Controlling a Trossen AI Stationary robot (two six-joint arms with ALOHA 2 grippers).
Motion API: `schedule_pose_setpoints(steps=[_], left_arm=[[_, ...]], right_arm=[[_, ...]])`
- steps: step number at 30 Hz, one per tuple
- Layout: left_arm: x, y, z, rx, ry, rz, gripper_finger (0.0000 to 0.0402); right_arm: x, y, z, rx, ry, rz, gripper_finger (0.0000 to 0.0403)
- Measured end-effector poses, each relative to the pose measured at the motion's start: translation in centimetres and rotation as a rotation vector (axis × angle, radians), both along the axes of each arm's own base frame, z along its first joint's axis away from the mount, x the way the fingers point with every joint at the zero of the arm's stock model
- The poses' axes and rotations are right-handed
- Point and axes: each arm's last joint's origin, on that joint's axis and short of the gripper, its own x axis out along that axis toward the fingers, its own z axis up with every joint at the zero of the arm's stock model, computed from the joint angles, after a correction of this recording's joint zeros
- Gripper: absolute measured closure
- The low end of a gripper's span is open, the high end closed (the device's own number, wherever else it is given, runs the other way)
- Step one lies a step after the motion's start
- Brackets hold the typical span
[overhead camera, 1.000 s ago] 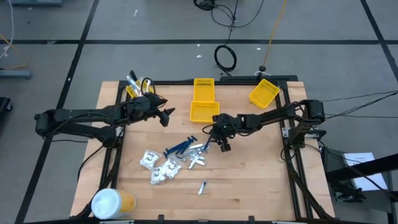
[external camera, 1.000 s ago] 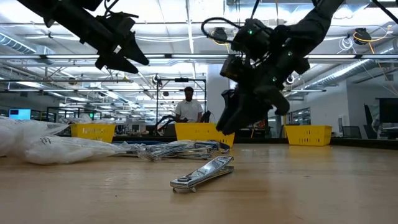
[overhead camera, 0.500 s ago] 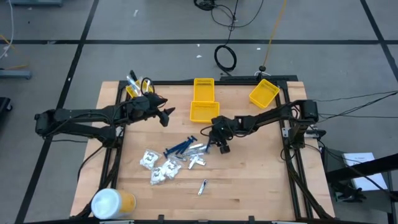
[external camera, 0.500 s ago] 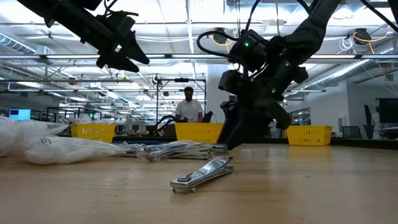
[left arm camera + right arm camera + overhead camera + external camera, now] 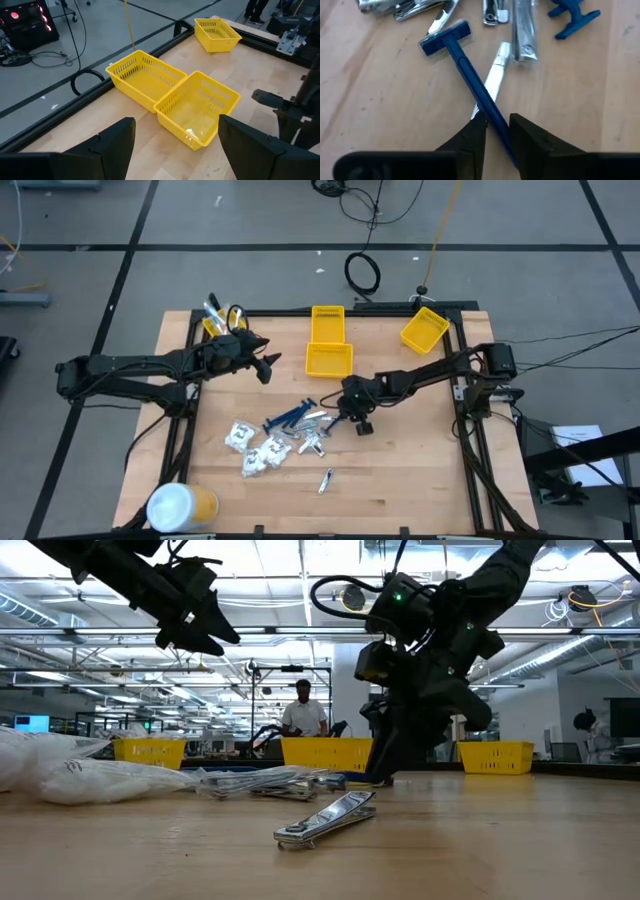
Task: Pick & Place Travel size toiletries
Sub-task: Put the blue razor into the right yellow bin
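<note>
Gripping the handle of a dark blue plastic razor (image 5: 461,62), right gripper (image 5: 493,131) down at the wooden table (image 5: 400,480), fingers (image 5: 474,134) closed in on either side of the thin handle near its end, razor head lying flat on the wood. Just beside that handle, touching or crossing under it, a little silvery tube (image 5: 492,80); a second silvery tube (image 5: 523,35) close by, and part of another dark blue razor (image 5: 572,16) at the frame edge. Seen from above, right gripper (image 5: 350,416) at the right edge of the central pile: dark blue razors (image 5: 290,418), silvery pieces (image 5: 316,435), white crinkly plastic-wrapped packets (image 5: 255,450) to the left of them, one lone silvery nail clipper lying apart nearer the front edge. Left gripper (image 5: 266,364) raised above the table, back left, fingers (image 5: 117,142) spread wide with nothing between them, facing two yellow plastic bins (image 5: 170,102) standing side by side and touching; third yellow plastic bin (image 5: 424,329) at back right corner. Large white-and-yellow cylinder (image 5: 180,506) on its side at front left corner. Person (image 5: 303,715) standing in the room beyond the table.
</note>
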Motion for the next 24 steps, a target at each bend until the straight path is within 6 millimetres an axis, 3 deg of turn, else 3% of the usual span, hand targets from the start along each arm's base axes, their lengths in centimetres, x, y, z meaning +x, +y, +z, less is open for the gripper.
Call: schedule_pose_setpoints(steps=[15, 24], left_arm=[[0.00, 0.00, 0.00, -0.001, 0.000, 0.000, 0.0128], [0.00, 0.00, 0.00, -0.002, -0.001, 0.001, 0.0128]], right_arm=[[-0.44, 0.30, -0.40, 0.019, 0.041, -0.022, 0.0258], [-1.01, -0.13, -0.92, 0.012, 0.065, -0.048, 0.0264]])
